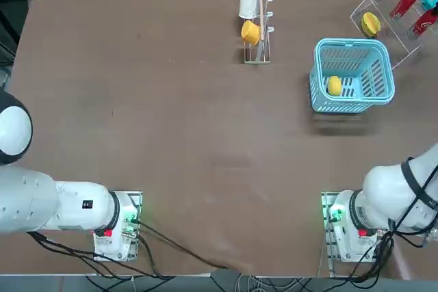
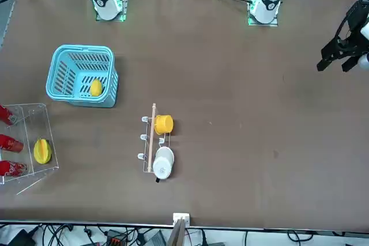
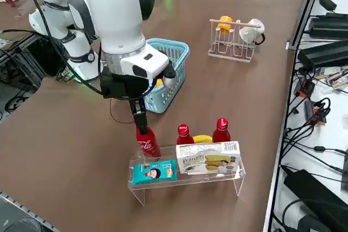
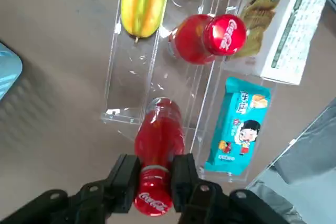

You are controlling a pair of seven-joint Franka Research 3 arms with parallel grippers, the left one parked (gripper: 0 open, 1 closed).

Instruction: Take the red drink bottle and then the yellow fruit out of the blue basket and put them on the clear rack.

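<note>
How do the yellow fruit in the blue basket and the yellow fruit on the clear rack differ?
The yellow fruit is round and plain; the larger yellow fruit is elongated, ridged, with a greenish streak. The first lies in the blue basket, the second on the clear rack. The first looks smaller. Both are yellow and untouched.

Between my matt black plastic fingers [image 4: 124,182], my pincer [image 4: 155,183] is clamped on the red drink bottle [image 4: 157,153], glossy smooth plastic with a shiny cap. Just beyond its base stands the clear rack [image 4: 128,82], see-through acrylic with bright polished edges. On the rack near my pincer lies a glossy teal foil-like snack packet [image 4: 234,131]; past it a matt printed cardboard box [image 4: 286,24]. Farther off rests a waxy, smooth yellow ribbed fruit [image 4: 142,3]. Beneath my pincer spreads the brown table [image 4: 47,51], matt and faintly textured.
</note>
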